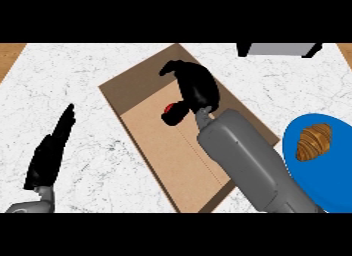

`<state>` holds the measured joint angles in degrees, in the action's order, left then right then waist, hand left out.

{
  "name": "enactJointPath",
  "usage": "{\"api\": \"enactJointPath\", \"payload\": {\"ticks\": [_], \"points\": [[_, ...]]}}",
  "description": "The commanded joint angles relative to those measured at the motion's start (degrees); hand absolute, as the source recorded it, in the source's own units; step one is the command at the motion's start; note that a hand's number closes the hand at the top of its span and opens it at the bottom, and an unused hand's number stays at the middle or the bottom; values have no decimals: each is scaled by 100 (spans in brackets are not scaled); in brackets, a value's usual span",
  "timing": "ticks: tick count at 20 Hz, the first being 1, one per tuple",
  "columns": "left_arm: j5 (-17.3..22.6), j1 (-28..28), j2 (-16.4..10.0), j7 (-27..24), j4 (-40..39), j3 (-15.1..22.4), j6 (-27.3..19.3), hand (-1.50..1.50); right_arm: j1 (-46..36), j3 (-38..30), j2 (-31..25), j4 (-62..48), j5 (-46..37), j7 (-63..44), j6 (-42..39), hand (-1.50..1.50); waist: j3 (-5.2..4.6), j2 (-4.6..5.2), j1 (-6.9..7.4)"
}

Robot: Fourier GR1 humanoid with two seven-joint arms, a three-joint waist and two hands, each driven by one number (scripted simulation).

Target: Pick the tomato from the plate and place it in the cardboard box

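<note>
Cardboard box (153,150): located at centre of the white marbled counter (75,75), top open, brown floor bare at the near end.

Right hand (196,87): positioned over the far half of the box, inside the line of its walls as viewed from above. Open, with thumb and fingers spread apart and the tomato (169,106) let go. Only a small red patch of the tomato visible between thumb and fingers. Height above the box floor not determinable from this view.

Blue plate (341,170): at the right edge, near the box. Carries a croissant (314,141) only; no tomato on it.

Left hand (50,150): resting at the left of the counter, fingers straight, holding nothing, well apart from the box.

Status, as judged: pick-up complete; transfer to the box complete or nearly so.

Remaining, as judged:
- Lift the hand clear of the walls.
- Confirm tomato position afterwards: inside the box, off the rim.
</note>
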<state>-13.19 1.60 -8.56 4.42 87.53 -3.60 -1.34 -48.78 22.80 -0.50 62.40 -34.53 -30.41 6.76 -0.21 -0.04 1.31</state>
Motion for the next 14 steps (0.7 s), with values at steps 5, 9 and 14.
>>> {"api": "enactJointPath", "payload": {"ticks": [5,9,14], "points": [[-56,-68,-59,-182,-121,-28,23,0,-142,-238,45,-251,968,550,1522,-150,23,29,19],[112,-77,-141,43,136,-179,99,0,-15,-1006,42,-91,1310,1034,2033,-150,28,15,-39],[-20,-12,-119,-125,-181,-240,-60,0,500,-1644,-136,538,2257,1811,1956,-150,27,18,-151]]}}
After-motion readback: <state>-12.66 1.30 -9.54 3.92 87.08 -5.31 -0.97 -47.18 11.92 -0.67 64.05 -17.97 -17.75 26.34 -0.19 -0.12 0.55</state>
